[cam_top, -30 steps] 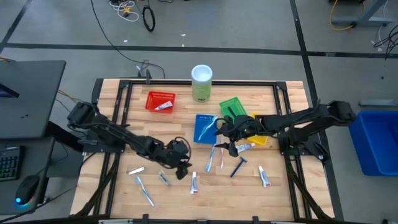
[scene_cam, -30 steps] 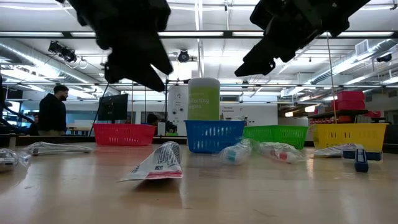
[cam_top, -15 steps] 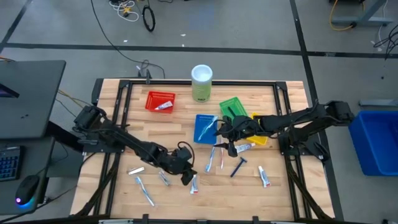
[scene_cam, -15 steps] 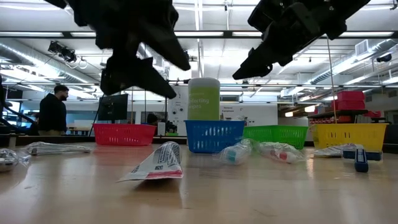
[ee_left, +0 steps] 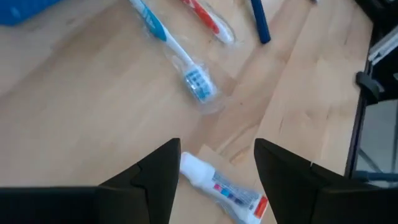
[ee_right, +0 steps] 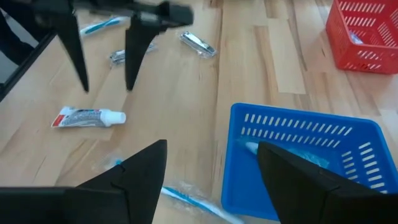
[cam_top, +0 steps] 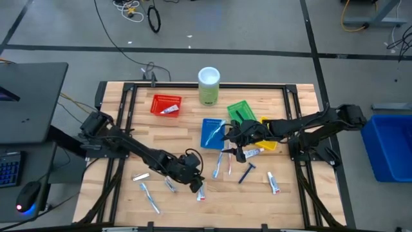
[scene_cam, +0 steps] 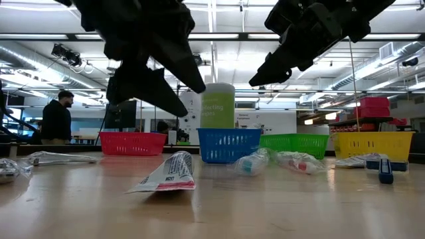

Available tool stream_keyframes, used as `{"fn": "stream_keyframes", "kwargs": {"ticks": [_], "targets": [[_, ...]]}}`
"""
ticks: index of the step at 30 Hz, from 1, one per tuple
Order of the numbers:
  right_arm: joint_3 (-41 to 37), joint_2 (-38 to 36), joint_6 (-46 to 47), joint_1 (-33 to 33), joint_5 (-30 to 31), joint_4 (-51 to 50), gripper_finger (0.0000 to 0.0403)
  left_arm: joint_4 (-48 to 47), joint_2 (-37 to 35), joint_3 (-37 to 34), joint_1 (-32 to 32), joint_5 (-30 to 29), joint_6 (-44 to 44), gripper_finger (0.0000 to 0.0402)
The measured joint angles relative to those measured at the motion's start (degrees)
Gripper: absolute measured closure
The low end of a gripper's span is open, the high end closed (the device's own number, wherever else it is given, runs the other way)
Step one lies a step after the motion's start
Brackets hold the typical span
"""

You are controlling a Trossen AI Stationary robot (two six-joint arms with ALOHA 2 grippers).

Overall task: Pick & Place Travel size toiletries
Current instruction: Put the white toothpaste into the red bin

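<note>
Two dark arms reach inward over the slatted wooden table [cam_top: 129, 122]. From above, the left gripper [cam_top: 196, 185] hangs over a small white toothpaste tube with a red end [cam_top: 201, 191]; its wrist camera adds that both fingers [ee_left: 163, 171] stand wide apart astride the tube's white cap, gripping nothing. A wrapped blue-and-white toothbrush [ee_left: 171, 46] lies just beyond. Farther right, the right gripper [cam_top: 233, 147] hovers beside the blue mesh basket [cam_top: 207, 138], jaws spread and empty. Its wrist camera reveals a pale toothbrush inside that basket [ee_right: 261, 149]. The level camera alone shows a person [scene_cam: 56, 118] standing in the room behind.
</note>
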Motion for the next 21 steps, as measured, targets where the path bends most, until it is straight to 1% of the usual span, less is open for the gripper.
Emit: {"fn": "stream_keyframes", "kwargs": {"ticks": [3, 7, 9, 13, 19, 21], "targets": [[0.0, 0.0, 0.4, 0.0, 0.0, 0.0, 0.0137, 0.3, 1.8, 0.0, -0.6, -0.7, -3.1, 0.0188], [0.0, 0.0, 0.4, 0.0, 0.0, 0.0, 0.014, 1.0, 3.6, 0.0, -1.7, -4.3, -4.7, 0.0194], [0.0, 0.0, 0.4, 0.0, 0.0, 0.0, 0.0145, 2.7, 4.3, 0.0, -2.1, -5.0, -5.2, 0.0196], [0.0, 0.0, 0.4, 0.0, 0.0, -0.1, 0.0154, 3.3, 5.6, 0.0, -2.7, -5.3, -6.4, 0.0198], [0.0, 0.0, 0.4, 0.0, 0.0, -0.2, 0.0161, 3.7, 5.5, 0.0, -3.4, -6.3, -9.2, 0.0198], [0.0, 0.0, 0.4, 0.0, 0.0, -0.2, 0.0162, 5.1, 5.5, 0.0, -3.6, -5.4, -10.6, 0.0198]]}}
